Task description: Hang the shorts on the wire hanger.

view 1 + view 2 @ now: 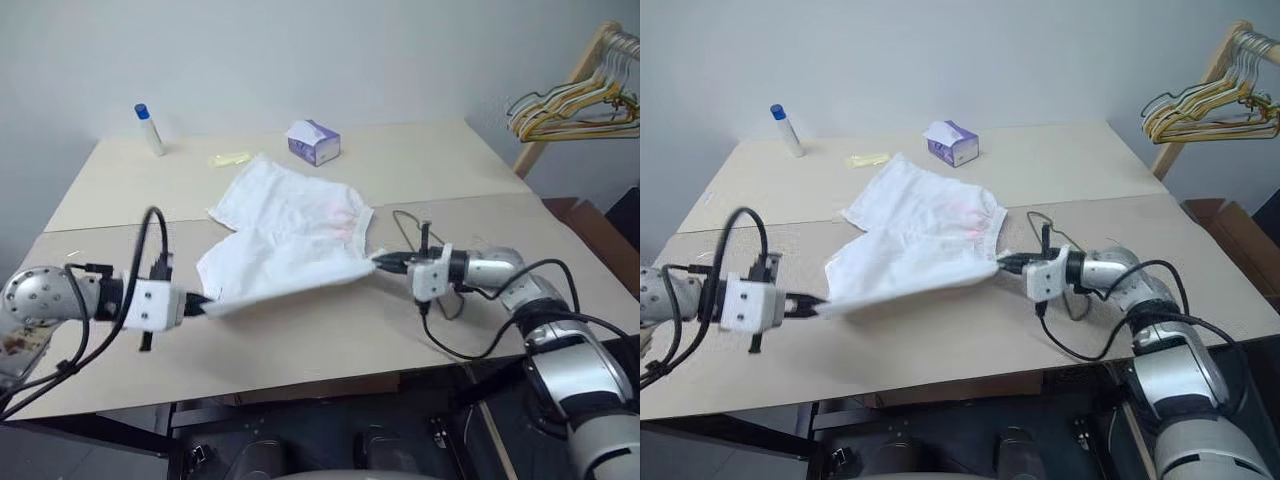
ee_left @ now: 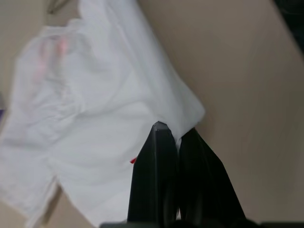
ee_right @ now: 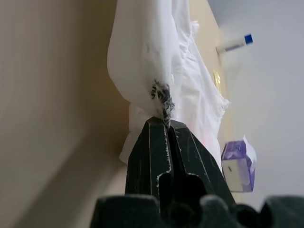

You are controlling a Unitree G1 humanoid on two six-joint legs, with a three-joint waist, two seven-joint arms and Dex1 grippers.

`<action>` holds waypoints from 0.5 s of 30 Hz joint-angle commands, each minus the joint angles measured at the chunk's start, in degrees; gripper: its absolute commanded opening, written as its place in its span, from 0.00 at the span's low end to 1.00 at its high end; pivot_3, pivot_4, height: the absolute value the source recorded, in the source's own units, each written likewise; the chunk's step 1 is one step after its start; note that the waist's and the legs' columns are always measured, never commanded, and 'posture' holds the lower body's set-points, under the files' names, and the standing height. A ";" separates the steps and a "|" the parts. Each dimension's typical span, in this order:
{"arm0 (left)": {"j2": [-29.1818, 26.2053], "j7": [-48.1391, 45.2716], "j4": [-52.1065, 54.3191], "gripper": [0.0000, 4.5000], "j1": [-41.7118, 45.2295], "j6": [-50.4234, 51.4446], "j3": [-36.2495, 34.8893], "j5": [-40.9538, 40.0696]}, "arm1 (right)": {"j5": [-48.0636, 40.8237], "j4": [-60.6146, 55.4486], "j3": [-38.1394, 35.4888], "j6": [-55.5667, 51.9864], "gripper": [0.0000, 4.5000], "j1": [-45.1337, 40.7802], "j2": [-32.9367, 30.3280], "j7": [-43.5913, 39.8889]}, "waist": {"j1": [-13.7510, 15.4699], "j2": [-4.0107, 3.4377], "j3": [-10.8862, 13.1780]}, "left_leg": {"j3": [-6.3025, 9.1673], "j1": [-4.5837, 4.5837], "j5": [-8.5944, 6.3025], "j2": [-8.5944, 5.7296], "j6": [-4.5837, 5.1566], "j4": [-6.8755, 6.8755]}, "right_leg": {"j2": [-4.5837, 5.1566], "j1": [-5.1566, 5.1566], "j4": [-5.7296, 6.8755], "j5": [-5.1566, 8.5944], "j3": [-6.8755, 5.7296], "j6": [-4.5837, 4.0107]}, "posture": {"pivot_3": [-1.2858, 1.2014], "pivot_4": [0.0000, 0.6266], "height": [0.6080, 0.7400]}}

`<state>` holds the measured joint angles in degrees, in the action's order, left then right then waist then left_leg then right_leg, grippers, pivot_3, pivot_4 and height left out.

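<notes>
Left eye view, left end effector and right end effector clamped on shorts

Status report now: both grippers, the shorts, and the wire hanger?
Left gripper and right gripper shut on the shorts, one at each end. Wire hanger on the table behind right gripper. Nothing between them.
</notes>
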<state>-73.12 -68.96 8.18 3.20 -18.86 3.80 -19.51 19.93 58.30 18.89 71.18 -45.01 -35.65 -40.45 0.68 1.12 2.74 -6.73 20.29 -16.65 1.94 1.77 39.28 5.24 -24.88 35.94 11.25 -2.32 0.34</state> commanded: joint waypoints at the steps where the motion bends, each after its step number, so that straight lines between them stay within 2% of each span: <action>1: -3.04 -5.35 5.70 0.00 -4.68 1.71 -3.55 -2.13 | 1.69 -3.60 -0.35 2.98 0.01 1.96 -4.17 2.38 | -0.02 0.01 0.00 | -0.01 0.01 0.00 0.01 0.00 0.00 | -0.01 0.00 0.00 0.00 0.01 0.00 | 0.58 0.04 1.00; 8: -1.01 -6.97 15.47 0.00 -13.28 5.57 -6.12 -4.63 | 2.26 -13.28 -0.13 4.20 0.01 9.60 -8.55 5.13 | -0.04 0.03 0.02 | 0.03 -0.05 -0.01 0.01 0.01 0.00 | -0.01 0.05 -0.05 0.03 0.12 0.01 | 0.56 0.05 1.00; 15: 0.97 -7.47 15.38 0.00 -16.64 5.16 -9.01 -1.99 | 0.81 -26.56 -0.84 0.23 0.01 19.34 -11.64 6.03 | -0.03 0.05 0.03 | 0.11 -0.24 -0.03 0.03 0.06 0.00 | -0.03 0.26 -0.08 0.30 0.12 0.13 | 0.56 0.07 1.00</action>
<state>-72.27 -76.00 23.70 -13.34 -13.56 -3.02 -21.99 23.11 34.94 19.78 73.13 -26.14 -45.83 -34.81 0.65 1.17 2.77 -6.60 19.99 -16.70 1.97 1.86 39.28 5.22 -24.55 35.85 11.64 -2.20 0.45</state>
